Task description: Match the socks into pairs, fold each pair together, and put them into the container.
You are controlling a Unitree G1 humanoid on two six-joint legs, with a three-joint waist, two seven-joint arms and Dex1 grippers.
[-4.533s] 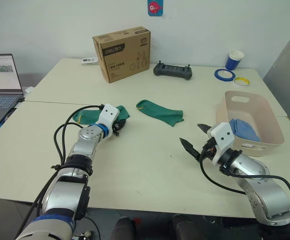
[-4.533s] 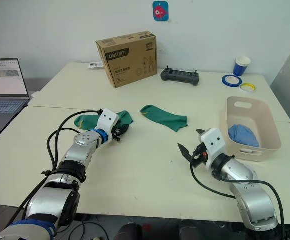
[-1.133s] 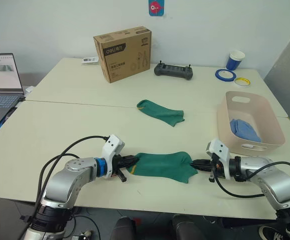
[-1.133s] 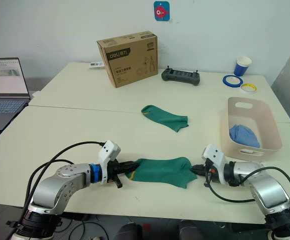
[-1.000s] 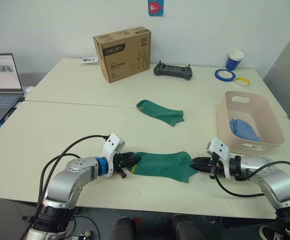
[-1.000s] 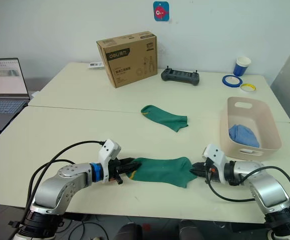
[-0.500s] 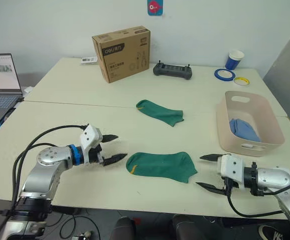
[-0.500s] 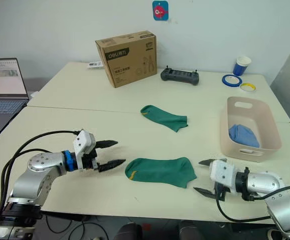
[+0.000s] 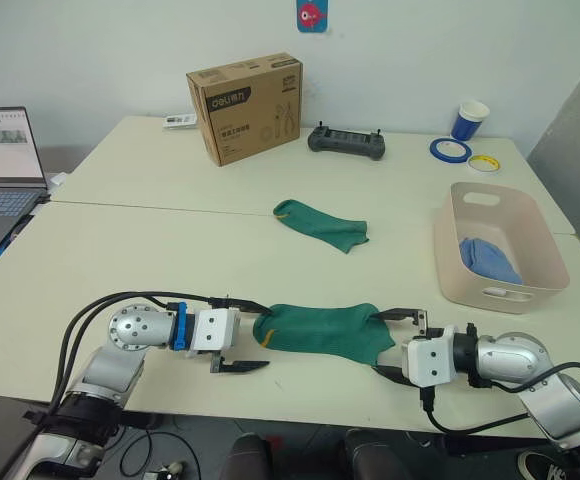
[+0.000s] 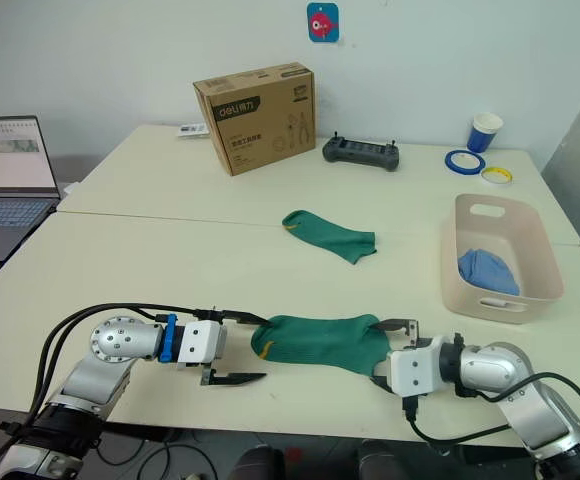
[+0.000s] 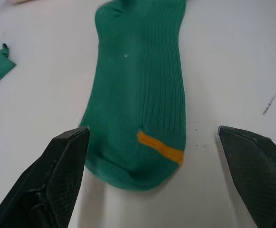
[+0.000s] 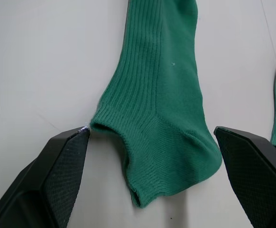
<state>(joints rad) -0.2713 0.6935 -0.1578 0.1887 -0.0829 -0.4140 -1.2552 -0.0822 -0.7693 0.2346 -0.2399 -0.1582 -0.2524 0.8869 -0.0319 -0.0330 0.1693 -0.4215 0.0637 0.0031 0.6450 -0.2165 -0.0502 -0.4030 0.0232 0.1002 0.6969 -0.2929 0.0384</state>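
Left eye view: A dark green ribbed sock with a yellow toe stripe (image 9: 322,332) lies flat near the front edge of the cream table (image 9: 120,250). The left gripper (image 9: 236,333) faces the sock's toe end with its two black fingers spread wide, holding nothing. The right gripper (image 9: 394,343) faces the cuff end, fingers likewise spread, one tip just beside the cuff. A second dark green sock (image 9: 321,223) lies well apart, toward the table's middle. The pale pink rectangular plastic basin (image 9: 540,283) stands at the robot's right and contains a light blue sock bundle (image 9: 487,260).

Right eye view: A brown cardboard box (image 10: 256,118) at the far side carries the printed brand "deli" and tool drawings. Beside it lie a black handheld controller (image 10: 360,152), a blue paper cup (image 10: 483,132), a blue tape ring (image 10: 464,160) and a yellow tape ring (image 10: 496,174). An open laptop (image 10: 10,172) sits at the left.

Left wrist view: The fingers (image 11: 57,180) stand apart on either side of the yellow-striped toe without touching it.

Right wrist view: The fingers (image 12: 57,175) stand apart on either side of the ribbed cuff and heel; one tip sits just beside the cuff corner.
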